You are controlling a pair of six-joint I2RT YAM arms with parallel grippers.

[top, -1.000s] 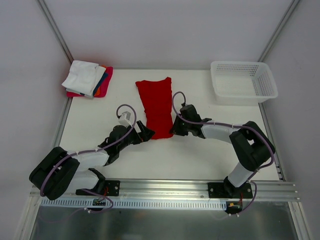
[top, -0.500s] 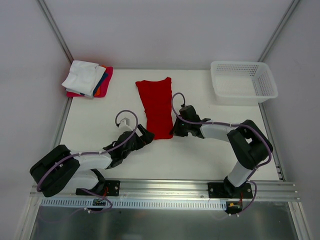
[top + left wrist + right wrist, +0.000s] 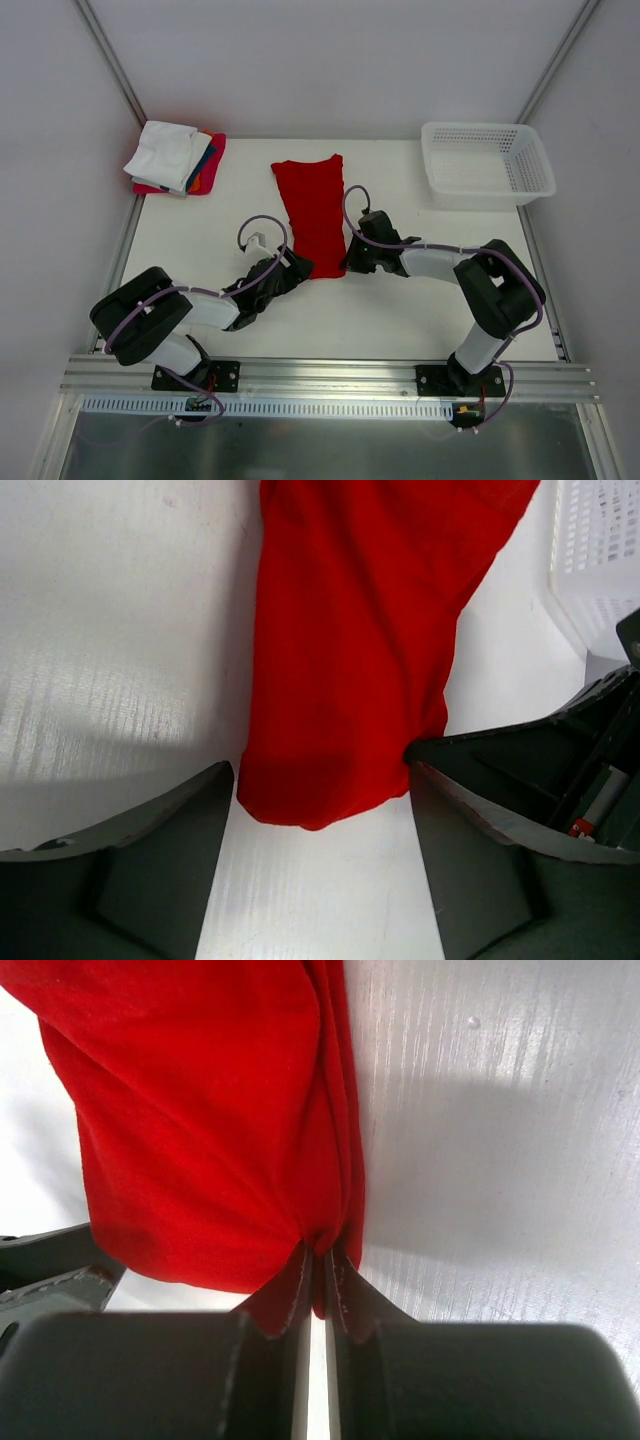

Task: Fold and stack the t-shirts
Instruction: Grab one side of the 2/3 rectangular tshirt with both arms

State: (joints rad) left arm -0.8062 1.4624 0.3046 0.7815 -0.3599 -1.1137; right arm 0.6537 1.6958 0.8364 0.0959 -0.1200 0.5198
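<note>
Low in the top view, the right gripper [image 3: 318,1260] is pinched shut on the near hem of the red t-shirt [image 3: 315,200], and the left gripper [image 3: 318,770] stands open astride its other corner. If the left closes on bare table [image 3: 400,310], the strip at mid-frame would likely lift skewed; the folded stack [image 3: 178,158] sits upper left.

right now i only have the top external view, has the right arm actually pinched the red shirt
Observer: Yes. In the right wrist view the right gripper has its jaws shut on a bunched fold at the near edge of the red t-shirt.
Operator: and the left, is it gripping too
Observer: No. In the left wrist view the left gripper has its jaws open, with the shirt's near end lying between them, unpinched.
</note>
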